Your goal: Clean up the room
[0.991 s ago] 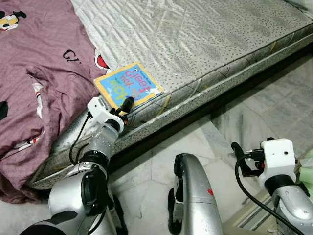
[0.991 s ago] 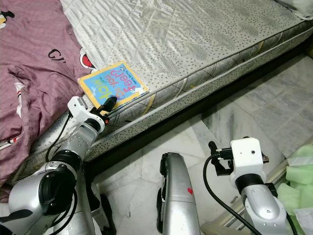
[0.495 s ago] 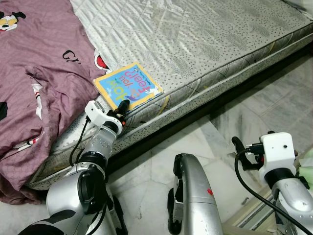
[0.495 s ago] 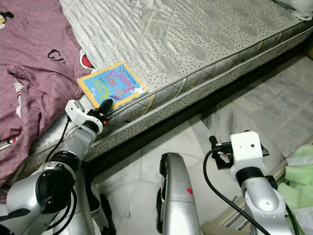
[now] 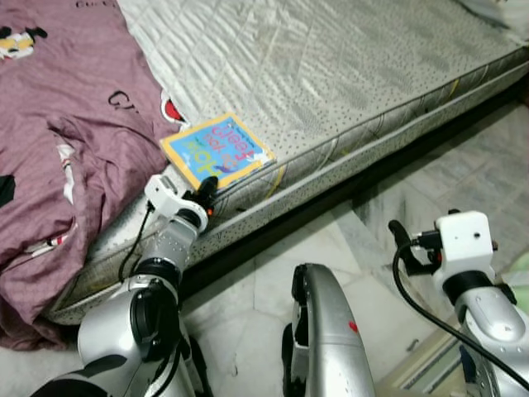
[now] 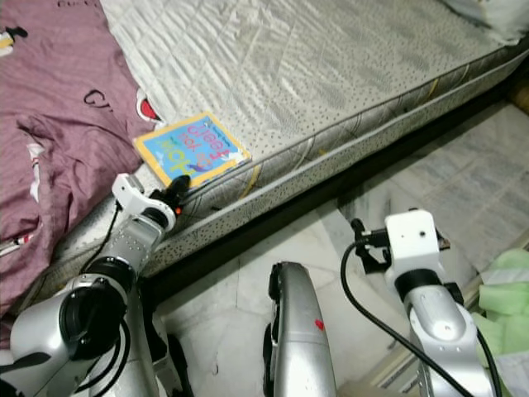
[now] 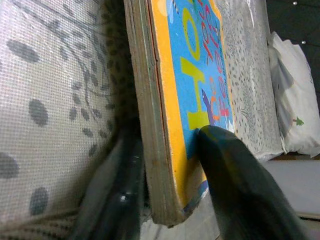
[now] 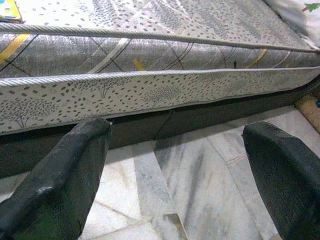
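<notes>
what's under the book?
The book lies on the bare quilted mattress near its edge, beside the purple sheet. Left gripper pinches its corner, one finger beneath. Anything else underneath is hidden.

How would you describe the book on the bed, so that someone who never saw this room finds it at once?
Start at the grey patterned mattress with the purple blanket over one side. At the mattress's near edge, just beside the blanket, lies a thin square book. It is the one brightly coloured thing there: a blue cover with a yellow border, with the left gripper at its corner.

blue-yellow book (image 5: 216,150), grey speckled mattress (image 5: 347,74)
</notes>
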Controlling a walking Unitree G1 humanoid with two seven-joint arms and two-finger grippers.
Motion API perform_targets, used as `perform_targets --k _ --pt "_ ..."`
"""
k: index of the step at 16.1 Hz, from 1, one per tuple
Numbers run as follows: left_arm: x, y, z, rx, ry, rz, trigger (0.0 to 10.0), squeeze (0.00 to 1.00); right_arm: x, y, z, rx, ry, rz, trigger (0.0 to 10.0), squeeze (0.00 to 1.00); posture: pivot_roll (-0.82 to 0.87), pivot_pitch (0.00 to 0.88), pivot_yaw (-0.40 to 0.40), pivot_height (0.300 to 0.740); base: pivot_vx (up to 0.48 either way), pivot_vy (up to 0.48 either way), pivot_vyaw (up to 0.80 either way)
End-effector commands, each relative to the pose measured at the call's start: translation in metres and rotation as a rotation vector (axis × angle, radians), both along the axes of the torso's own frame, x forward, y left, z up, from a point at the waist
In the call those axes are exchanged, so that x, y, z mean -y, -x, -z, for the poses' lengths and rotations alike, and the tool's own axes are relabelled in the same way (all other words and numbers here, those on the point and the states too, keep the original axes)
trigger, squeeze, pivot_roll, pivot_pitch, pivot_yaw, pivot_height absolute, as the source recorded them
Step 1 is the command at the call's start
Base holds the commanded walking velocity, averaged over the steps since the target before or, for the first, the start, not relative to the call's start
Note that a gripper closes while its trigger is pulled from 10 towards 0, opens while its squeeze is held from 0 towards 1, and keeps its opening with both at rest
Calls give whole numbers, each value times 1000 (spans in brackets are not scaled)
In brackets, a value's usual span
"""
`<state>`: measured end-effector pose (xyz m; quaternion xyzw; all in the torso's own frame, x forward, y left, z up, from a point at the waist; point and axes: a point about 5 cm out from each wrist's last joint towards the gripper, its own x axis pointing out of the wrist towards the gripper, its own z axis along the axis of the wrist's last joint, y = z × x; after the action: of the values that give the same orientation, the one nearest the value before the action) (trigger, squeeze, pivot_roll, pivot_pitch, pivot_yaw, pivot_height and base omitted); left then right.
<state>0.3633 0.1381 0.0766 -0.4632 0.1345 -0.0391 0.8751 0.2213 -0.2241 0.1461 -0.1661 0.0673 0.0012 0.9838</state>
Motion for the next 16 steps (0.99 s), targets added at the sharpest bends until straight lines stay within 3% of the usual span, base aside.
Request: perform_targets --k 1,5,10,12,15,16 --pt "1 5 9 -44 -13 -3 0 0 1 0 4 -14 3 4 10000 0 -266 120 -68 526 0 0 0" --pt "-13 4 7 -49 -62 -57 0 0 -5 -11 7 9 -17 -2 10000 0 -236 96 -53 526 0 0 0" --pt "-34 -9 -16 29 -182 -73 0 0 -25 -40 9 75 -70 -10 10000 0 -164 36 -6 526 0 0 0" --pt "-43 -23 -49 163 -321 -60 0 0 -34 -56 10 115 -115 4 10000 0 -118 0 23 526 0 0 0" --pt "-43 -29 -78 354 -512 -18 0 0 -55 -73 13 129 -266 5 10000 0 -32 0 41 526 0 0 0" --pt "-45 -25 -79 394 -500 -58 0 0 -72 -77 19 92 -326 -44 10000 0 -8 0 42 526 0 0 0"
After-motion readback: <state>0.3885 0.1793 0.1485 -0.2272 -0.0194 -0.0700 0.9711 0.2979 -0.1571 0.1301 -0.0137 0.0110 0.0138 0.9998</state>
